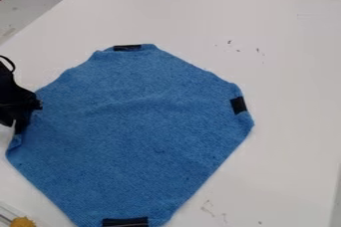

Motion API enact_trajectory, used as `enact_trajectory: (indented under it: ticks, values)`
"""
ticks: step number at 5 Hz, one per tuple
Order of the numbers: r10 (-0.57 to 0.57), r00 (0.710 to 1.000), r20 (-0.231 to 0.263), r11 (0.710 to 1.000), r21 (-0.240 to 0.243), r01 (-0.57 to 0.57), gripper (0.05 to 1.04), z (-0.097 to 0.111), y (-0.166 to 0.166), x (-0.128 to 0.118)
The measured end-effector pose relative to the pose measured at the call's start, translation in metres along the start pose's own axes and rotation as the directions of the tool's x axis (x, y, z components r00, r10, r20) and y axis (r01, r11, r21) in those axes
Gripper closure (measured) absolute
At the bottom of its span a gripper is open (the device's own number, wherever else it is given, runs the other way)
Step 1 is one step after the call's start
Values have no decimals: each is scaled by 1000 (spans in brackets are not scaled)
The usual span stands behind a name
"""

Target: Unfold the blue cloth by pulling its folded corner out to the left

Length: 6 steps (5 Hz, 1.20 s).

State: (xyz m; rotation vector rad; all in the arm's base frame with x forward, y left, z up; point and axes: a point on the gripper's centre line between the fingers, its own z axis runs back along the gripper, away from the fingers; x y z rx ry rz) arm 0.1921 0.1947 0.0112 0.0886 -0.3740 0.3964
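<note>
One black gripper (pixel 28 107), at the view's left edge, overlaps the left side of the blue cloth (pixel 140 116); grip width: cannot tell.

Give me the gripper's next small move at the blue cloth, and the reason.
I'd try a slight pull toward the view's left, if the gripper has the edge, which I can't tell: it is at the left edge of the cloth, which looks puckered there, and a shallow wrinkle crosses the middle.
</note>
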Motion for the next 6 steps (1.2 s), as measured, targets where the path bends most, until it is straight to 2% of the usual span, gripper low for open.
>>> enact_trajectory:
  ticks: [1,2,3,4,5,6]
  values:
    - [-29,1000,-6,999,30,29,243,0,12,4]
    - [-63,997,-35,995,71,65,76,6,31,5]
    - [-90,995,-48,991,98,94,79,15,53,6]
    - [-168,984,-53,983,69,171,84,22,55,16]
    - [-353,929,-107,935,-42,351,84,35,40,35]
    - [-434,889,-145,899,-127,419,84,38,15,33]
